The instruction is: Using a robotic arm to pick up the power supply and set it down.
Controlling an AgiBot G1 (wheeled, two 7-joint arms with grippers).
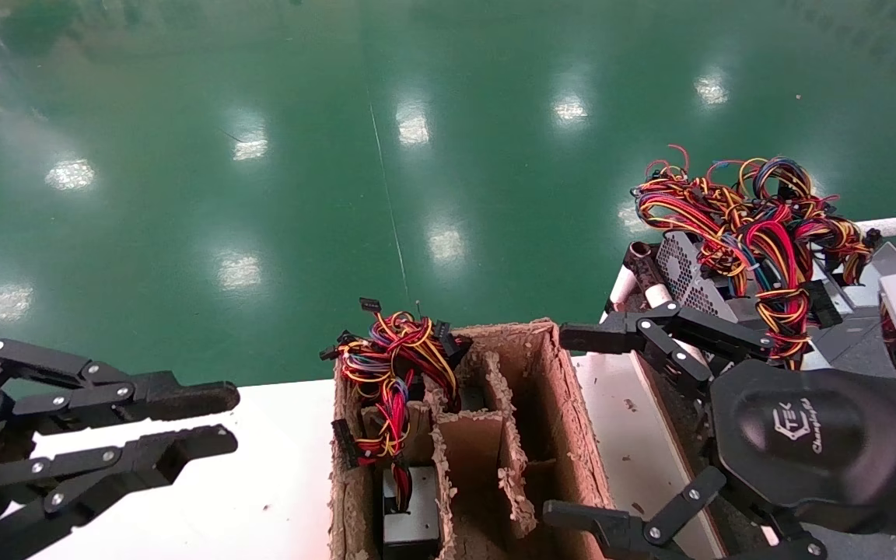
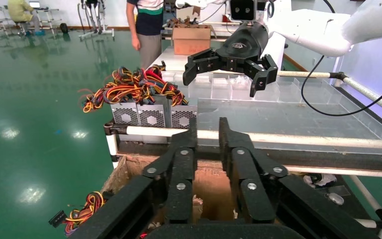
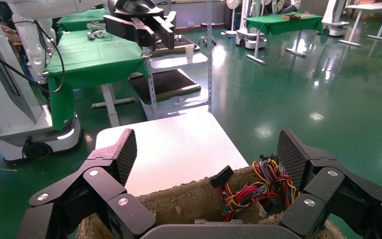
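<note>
Black and wide-spread, the jaws of the right gripper (image 1: 600, 424) hover over the empty right side of the cardboard box (image 1: 572, 420), while the left gripper (image 1: 222, 424) idles above the white worktop (image 1: 246, 482), jaws slightly apart. Snagging looks the main risk: the power supply (image 1: 411, 517), a silver-grey metal box, sits deep in the left compartment. Its red, yellow and blue wire bundle (image 1: 390, 365) spills over the ragged dividers, so a lift could drag the box.
</note>
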